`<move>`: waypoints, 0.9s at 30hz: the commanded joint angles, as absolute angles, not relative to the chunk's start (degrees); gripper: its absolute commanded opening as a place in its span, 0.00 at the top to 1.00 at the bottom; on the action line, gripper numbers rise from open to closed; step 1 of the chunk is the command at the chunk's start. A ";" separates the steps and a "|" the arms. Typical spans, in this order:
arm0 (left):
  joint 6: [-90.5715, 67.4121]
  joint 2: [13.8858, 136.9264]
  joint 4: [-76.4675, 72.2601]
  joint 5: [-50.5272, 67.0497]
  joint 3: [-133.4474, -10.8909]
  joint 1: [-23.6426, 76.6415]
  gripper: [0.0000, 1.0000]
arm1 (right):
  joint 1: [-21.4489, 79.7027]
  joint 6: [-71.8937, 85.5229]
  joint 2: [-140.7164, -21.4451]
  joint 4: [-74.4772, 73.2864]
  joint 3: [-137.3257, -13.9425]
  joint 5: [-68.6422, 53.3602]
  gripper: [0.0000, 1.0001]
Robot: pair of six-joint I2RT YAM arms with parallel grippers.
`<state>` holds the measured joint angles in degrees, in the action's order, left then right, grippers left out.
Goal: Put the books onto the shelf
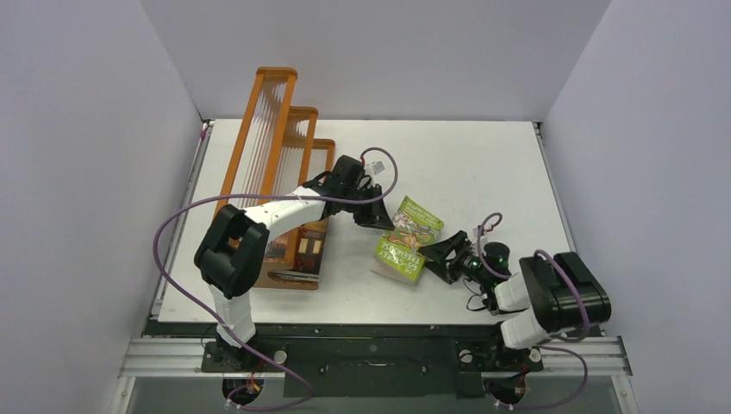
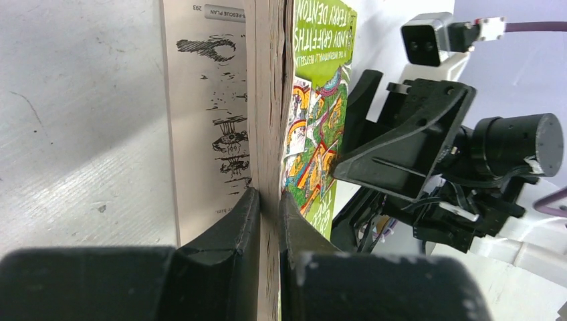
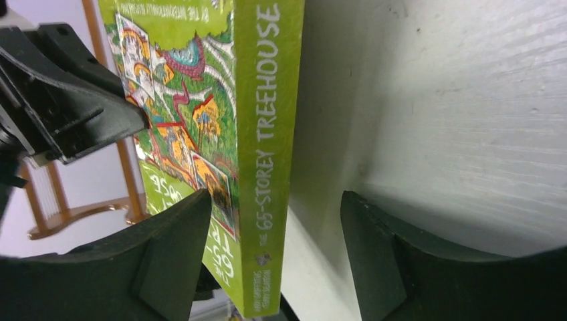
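Black fingers of the left gripper [image 2: 269, 221] fill the foreground of the left wrist view, pressed together on the page block and front cover of the green paperback [image 2: 314, 100], whose spine reads "65-Storey Treehouse"; one loose printed page fans out to the side of them. From the right wrist camera, the right gripper [image 3: 275, 200] stands spread, one finger beside the cover and the other well clear of the spine. Seen from above, this paperback sits tilted over the white table [image 1: 483, 164] between both grippers, right of the orange wooden shelf [image 1: 267, 129] and apart from it.
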<state>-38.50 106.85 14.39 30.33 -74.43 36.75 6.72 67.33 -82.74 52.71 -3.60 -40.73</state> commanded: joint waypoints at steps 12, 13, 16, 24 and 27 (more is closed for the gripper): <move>-39.40 103.52 9.77 33.23 -72.90 36.68 1.00 | 13.48 85.28 -95.39 92.48 -6.37 -39.18 0.59; -39.45 103.49 9.61 33.23 -73.11 36.67 1.00 | 13.57 85.50 -95.04 92.47 -6.54 -39.10 0.63; -39.47 103.28 9.69 33.06 -73.56 36.86 1.00 | 13.62 85.85 -94.62 92.49 -6.18 -38.36 0.94; -32.81 96.37 21.73 26.29 -79.94 37.74 0.22 | 12.77 85.62 -92.38 91.26 -4.09 -35.30 1.00; -28.60 90.69 29.14 18.76 -87.07 38.58 0.17 | 12.58 84.08 -89.76 85.17 -5.27 -35.01 1.00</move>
<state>-35.00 100.99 21.74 26.09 -77.17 37.36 12.80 85.58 -94.70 80.62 -3.77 -36.42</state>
